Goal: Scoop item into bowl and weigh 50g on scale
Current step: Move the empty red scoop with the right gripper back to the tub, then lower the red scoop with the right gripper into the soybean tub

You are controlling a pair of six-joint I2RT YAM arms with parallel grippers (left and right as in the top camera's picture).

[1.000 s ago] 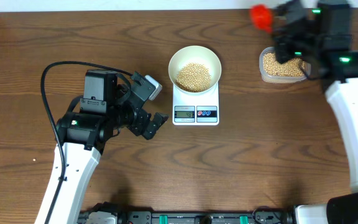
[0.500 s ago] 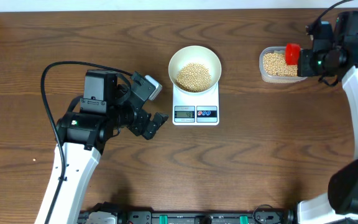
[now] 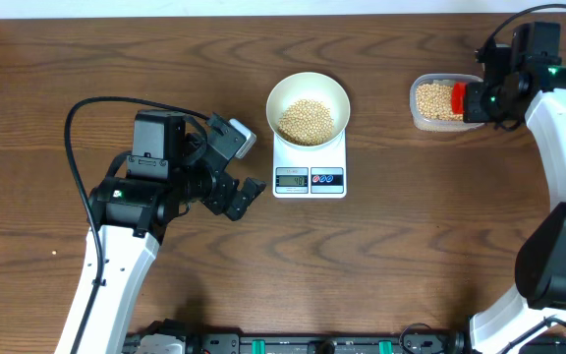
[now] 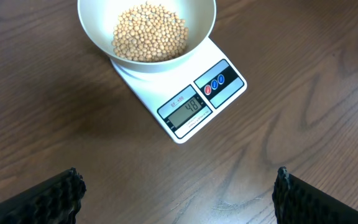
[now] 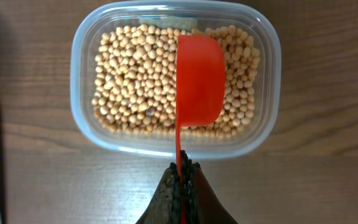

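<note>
**Left side.** The left gripper is held fully open and empty, hovering above the bare table, just left of the scale. A black cable is looped behind that arm.

**Centre.** The white bowl is seated on the scale and holds a shallow heap of beans. The display appears to read 48, so the target of 50 is judged to be short by 2.

**Right side.** The clear plastic container is well apart from the scale and is stocked with more beans. The right gripper is clamped shut on the handle of the red scoop, whose head is held over the container. Whether the scoop is touching the beans cannot be told.

**Step in hand (judgement).** Only a small top-up is needed.
- A shallow dip is advised, so that a few beans are lifted rather than a full scoop.
- The scoop should be carried level to the bowl.
- It should be tipped slowly over the heap, with the display watched as the beans fall.
- The rim of the bowl should not be knocked and the scale should not be pressed, since either would upset the reading.

**Surface and room.** The table is dark brown wood grain, flat and matte. 1 pale strip is seen along its far edge, and nothing more of the room is shown.
</note>
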